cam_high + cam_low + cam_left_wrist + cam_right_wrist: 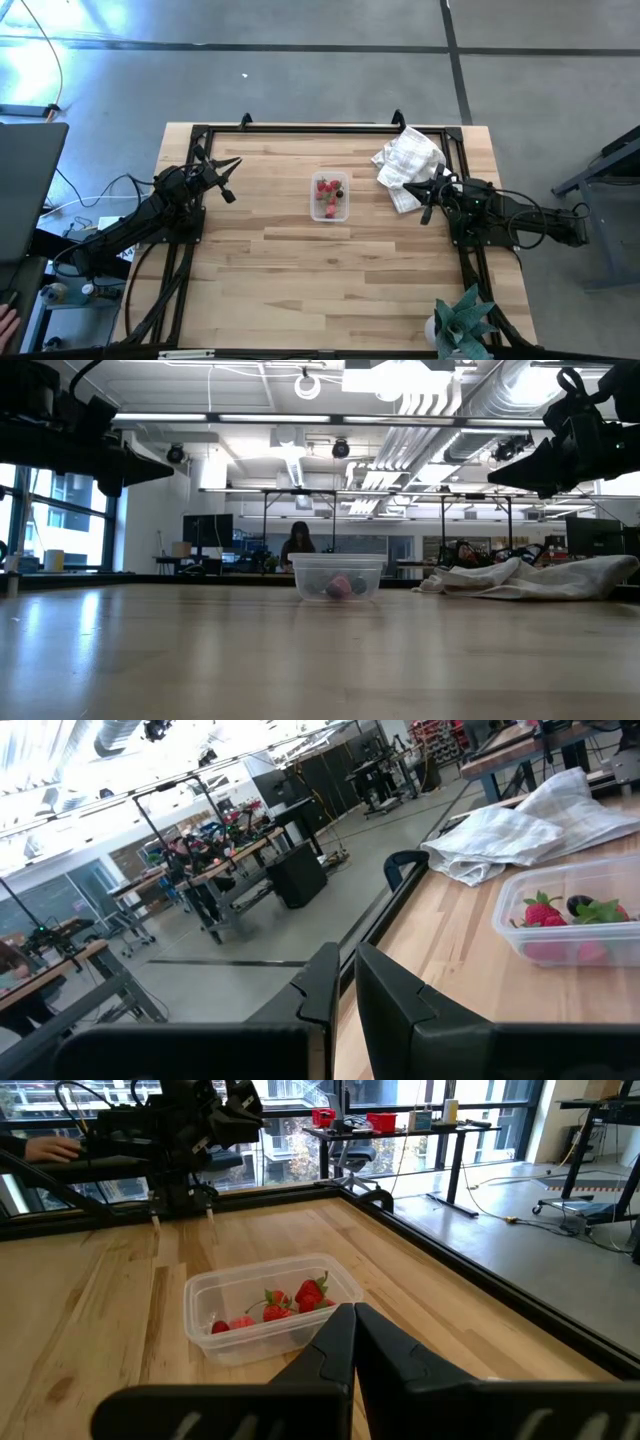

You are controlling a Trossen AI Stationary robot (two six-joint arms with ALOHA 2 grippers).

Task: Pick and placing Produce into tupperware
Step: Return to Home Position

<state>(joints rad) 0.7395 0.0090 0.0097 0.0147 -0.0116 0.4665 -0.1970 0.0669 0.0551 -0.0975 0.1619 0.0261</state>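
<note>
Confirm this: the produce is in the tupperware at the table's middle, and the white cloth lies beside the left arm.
One thing is wrong: the high view shows the white cloth beside the right end effector; the left end effector waits opposite. The produce is in the tupperware at the table's middle.

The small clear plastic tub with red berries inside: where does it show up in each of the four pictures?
High view: small clear plastic tub at the middle of the light wooden table.
Low view: tub dead centre, seen side-on.
Left wrist view: tub at the right edge, partly cut off.
Right wrist view: tub left of centre.
Shared landmark: the white crumpled cloth, near the tub in all but the right wrist view.
</note>
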